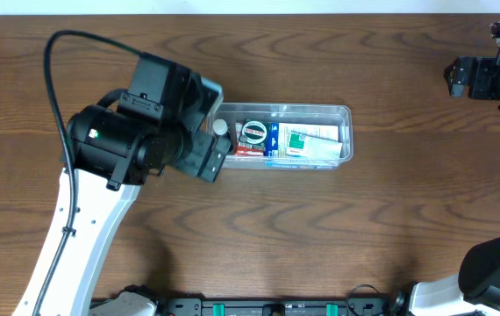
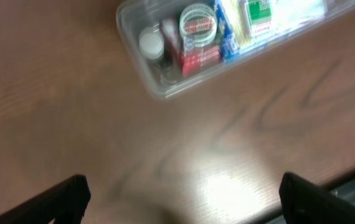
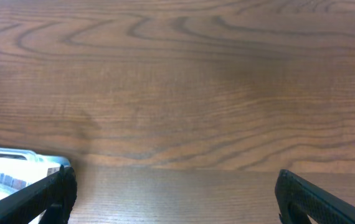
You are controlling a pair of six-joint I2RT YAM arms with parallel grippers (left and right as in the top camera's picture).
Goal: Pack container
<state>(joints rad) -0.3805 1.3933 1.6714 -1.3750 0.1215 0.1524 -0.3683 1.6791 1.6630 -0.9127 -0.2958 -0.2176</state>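
The container (image 1: pixel 345 111) is a clear plastic tub lying lengthwise at the middle of the table. It holds a small white-capped bottle (image 1: pixel 221 127), a round red-and-white tin (image 1: pixel 253 133) and green-and-white packets (image 1: pixel 307 140). It also shows at the top of the left wrist view (image 2: pixel 141 73) and at the left edge of the right wrist view (image 3: pixel 6 154). My left gripper (image 2: pixel 180 196) is open and empty above bare table just left of the tub; in the overhead view the arm hides its fingers. My right gripper (image 3: pixel 174 196) is open and empty, far right at the back.
The wooden table (image 1: pixel 259 237) has nothing else loose on it. The left arm's body (image 1: pixel 136 132) overlaps the tub's left end in the overhead view. The right arm's base (image 1: pixel 496 272) stands at the front right corner.
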